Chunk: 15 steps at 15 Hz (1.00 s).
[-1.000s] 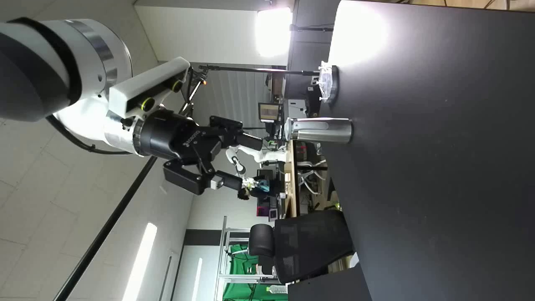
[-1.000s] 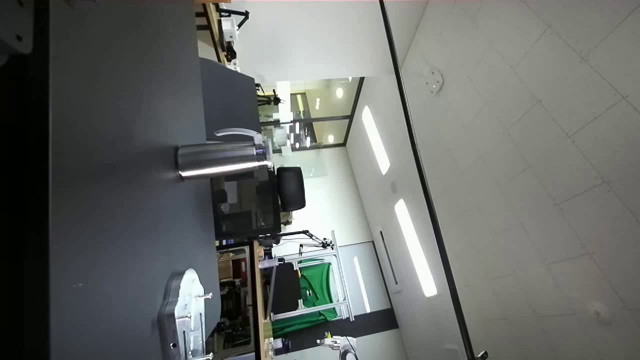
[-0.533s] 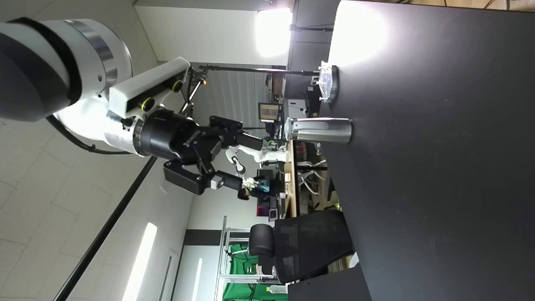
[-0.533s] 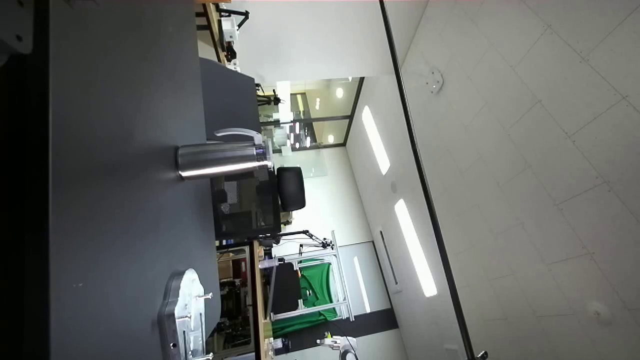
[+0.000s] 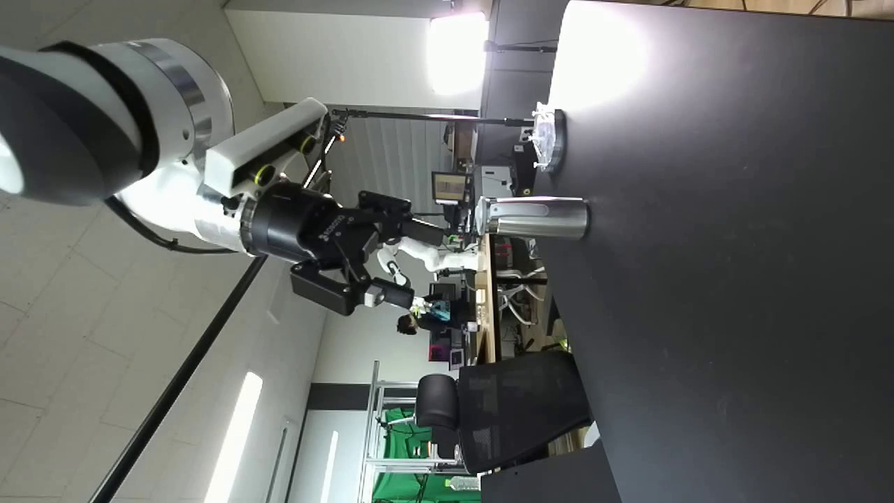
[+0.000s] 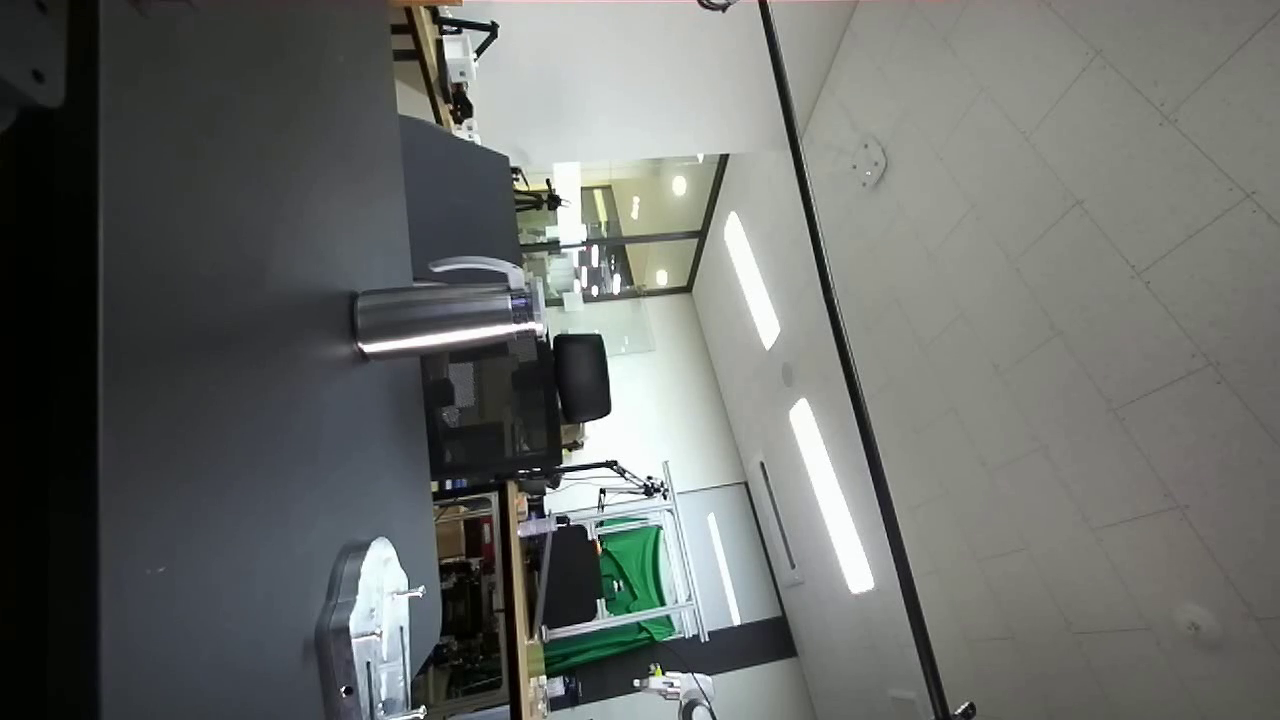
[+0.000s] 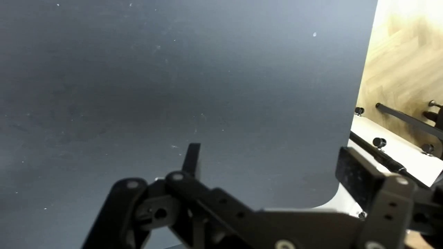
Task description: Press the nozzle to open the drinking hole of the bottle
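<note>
Bottle (image 5: 541,217) stands upright on the dark table (image 5: 733,279), base down and pale cap (image 5: 482,215) uppermost; both exterior views show the scene lying on its side. This placement presumably serves the press: the table can bear a downward push, and the cap faces the side from which the gripper (image 5: 424,266) can reach it. The handle (image 6: 475,264) runs along 1 flank, which should leave the cap's top accessible. Nozzle and drinking hole are too small to tell apart from the cap; confirm their position before contact. The gripper hangs above the table, apart from the bottle; its depth relative to the bottle cannot be told. Its 2 fingers (image 7: 191,159) are spread wide with nothing between them, a setting better suited to grasping than to pressing; bringing them together would probably give a firmer pressing tip. The wrist view does not clearly show the bottle, so alignment over the cap appears outstanding and the step is judged to be the approach. Caution: the bottle stands unclamped, and an off-centre push may tip it. A pinned fixture (image 6: 383,600) rests on the same table, apart from the bottle, and presumably plays no part.
</note>
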Tool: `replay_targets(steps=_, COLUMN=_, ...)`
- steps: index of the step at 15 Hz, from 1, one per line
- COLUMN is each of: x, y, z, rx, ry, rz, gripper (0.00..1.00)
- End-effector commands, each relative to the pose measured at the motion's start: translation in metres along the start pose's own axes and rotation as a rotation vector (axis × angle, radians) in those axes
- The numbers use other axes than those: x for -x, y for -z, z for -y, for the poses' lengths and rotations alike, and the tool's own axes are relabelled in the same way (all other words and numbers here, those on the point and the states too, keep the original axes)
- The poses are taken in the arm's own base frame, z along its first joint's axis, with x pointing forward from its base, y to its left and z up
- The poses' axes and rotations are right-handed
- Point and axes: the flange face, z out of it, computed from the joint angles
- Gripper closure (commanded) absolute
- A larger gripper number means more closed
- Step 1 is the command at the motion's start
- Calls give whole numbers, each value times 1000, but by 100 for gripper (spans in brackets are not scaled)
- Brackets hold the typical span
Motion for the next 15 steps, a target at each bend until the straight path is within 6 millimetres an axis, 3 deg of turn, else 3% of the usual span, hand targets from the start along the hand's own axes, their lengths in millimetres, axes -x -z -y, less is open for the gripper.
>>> replay_targets(steps=1, x=-39, y=8, z=-48, rx=30, ry=-47, rz=-21, gripper=0)
replay_targets(steps=6, x=-106, y=35, z=-142, rx=101, ry=-160, rz=-104, gripper=0)
replay_targets(steps=8, x=-135, y=48, z=-177, rx=141, ry=-204, rz=-152, gripper=27)
replay_targets(steps=12, x=-188, y=66, z=-239, rx=223, ry=-290, rz=-228, gripper=55)
replay_targets(steps=15, x=-217, y=72, z=-275, rx=281, ry=-347, rz=-262, gripper=75)
